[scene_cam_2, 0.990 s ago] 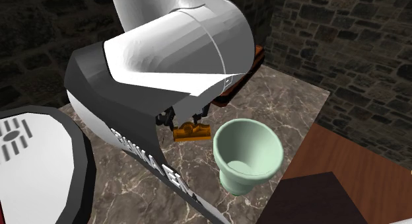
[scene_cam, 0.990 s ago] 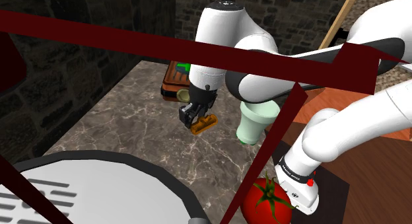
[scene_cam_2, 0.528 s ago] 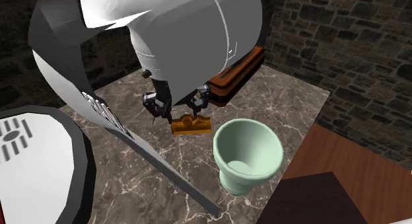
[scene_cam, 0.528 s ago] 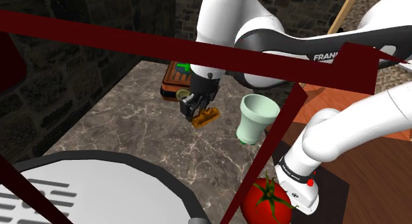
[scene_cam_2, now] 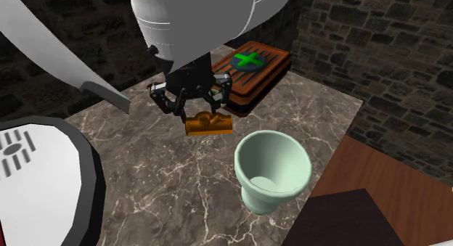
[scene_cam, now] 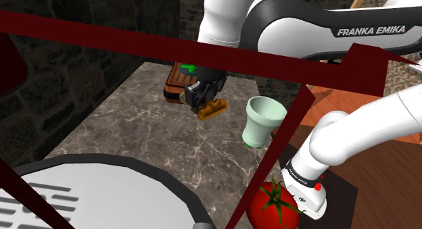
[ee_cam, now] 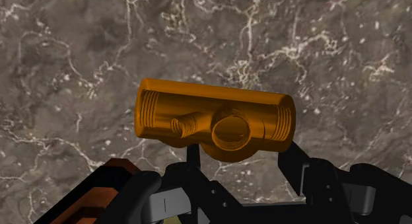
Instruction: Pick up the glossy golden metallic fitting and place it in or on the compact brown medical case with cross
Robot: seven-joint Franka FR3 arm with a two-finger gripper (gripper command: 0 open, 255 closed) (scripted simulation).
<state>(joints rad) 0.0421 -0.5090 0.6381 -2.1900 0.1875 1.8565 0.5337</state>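
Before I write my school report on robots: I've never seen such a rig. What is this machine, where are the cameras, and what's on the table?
The machine is a white robot arm ending in two black fingers that pinch things. One picture looks down from beside its base, the second from another spot near the table, the third from a camera on the hand, looking along the fingers. On the marble top stand a brown case with a green cross on its lid and a pale green cup; a tomato lies nearer the arm's base. The fingers are shut on an orange-gold fitting, a short pipe piece, held above the marble near the case.
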